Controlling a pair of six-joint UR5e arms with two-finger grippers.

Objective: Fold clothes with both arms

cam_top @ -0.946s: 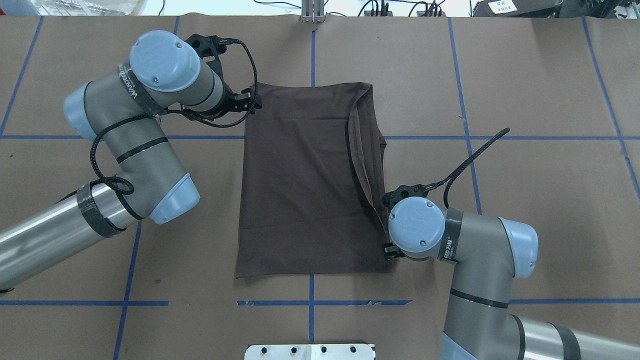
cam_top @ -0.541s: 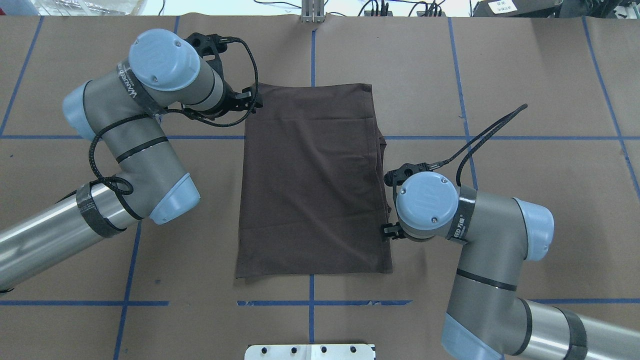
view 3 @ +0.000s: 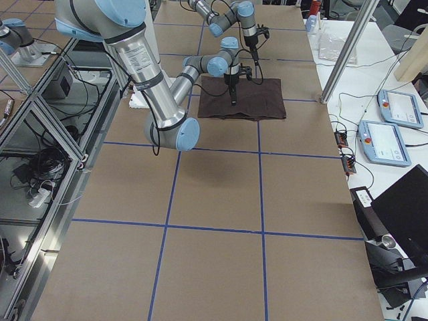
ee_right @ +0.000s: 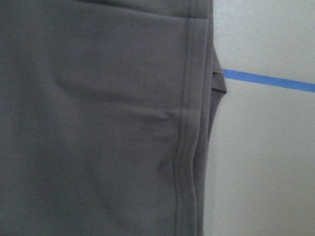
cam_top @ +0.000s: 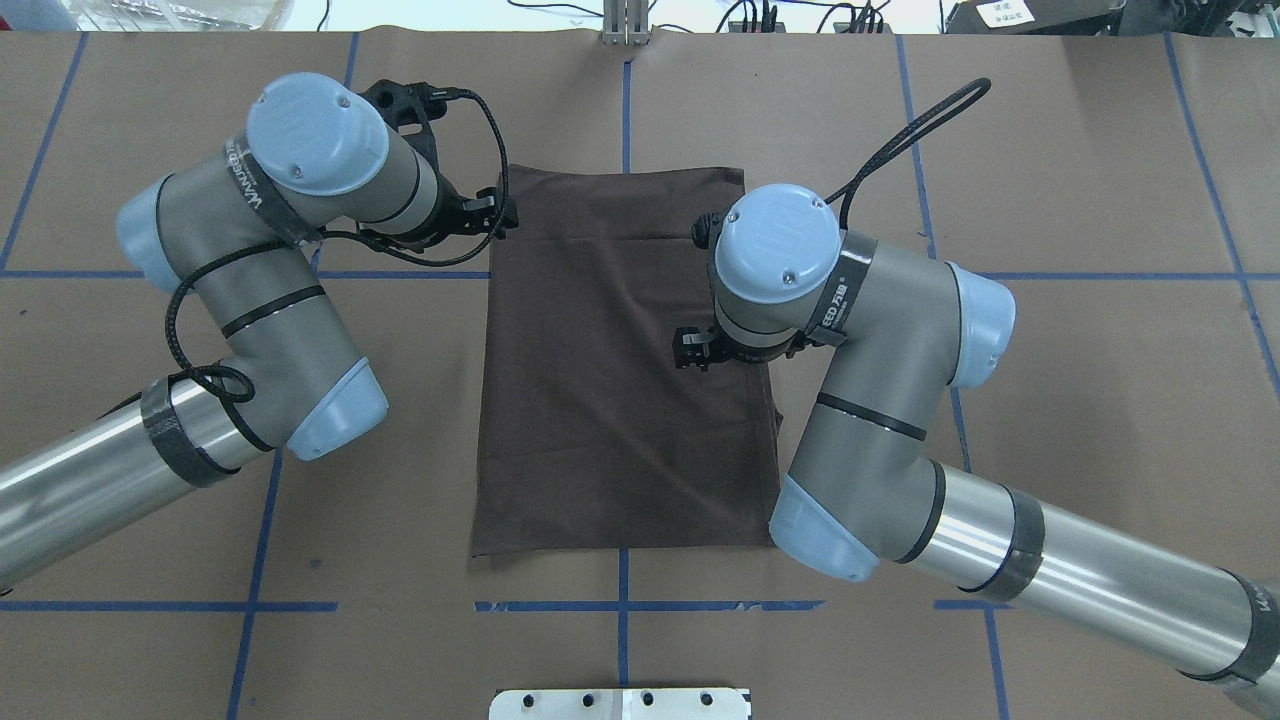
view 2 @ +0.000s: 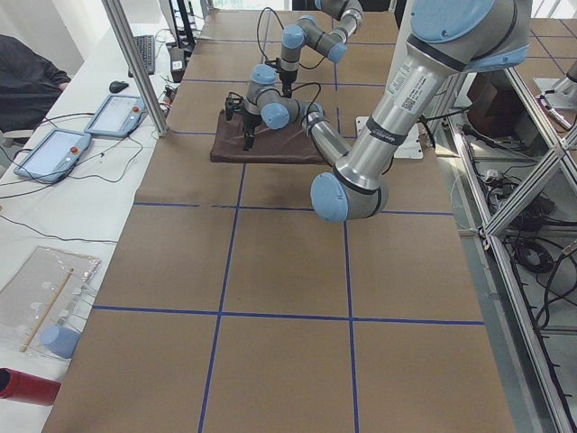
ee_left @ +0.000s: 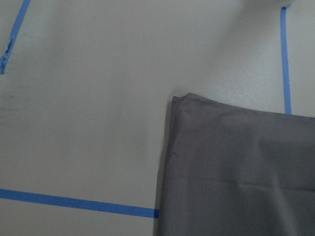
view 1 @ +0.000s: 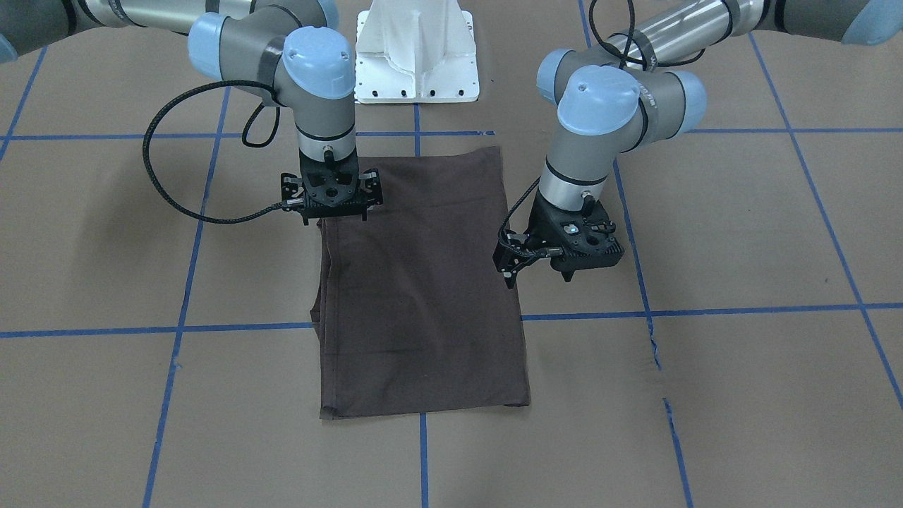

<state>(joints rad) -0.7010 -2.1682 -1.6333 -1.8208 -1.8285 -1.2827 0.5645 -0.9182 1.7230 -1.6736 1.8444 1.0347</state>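
So the T-shirt [cam_top: 620, 400] is lying flat in the middle of the table [cam_top: 1080, 420], just out from the white base pedestal [view 1: 416, 67]. It's already down to one long tidy rectangle, sitting across a line of blue tape [cam_top: 1080, 274]. My guess is it's laid out like that so the next fold can go across its length.

The left gripper [view 1: 537, 276] hangs above the table just outside the shirt's far corner [ee_left: 179, 101] on its own side, not touching the cloth. Its fingers look spread apart with nothing between them.

The right gripper [view 1: 335, 217] hangs over the opposite long edge, where the stitched hem [ee_right: 189, 98] and the stacked layers show. It looks spread and empty too, as far as I can tell.

One arm on each side makes sense to me, since each could pinch its own edge and carry the fold evenly.
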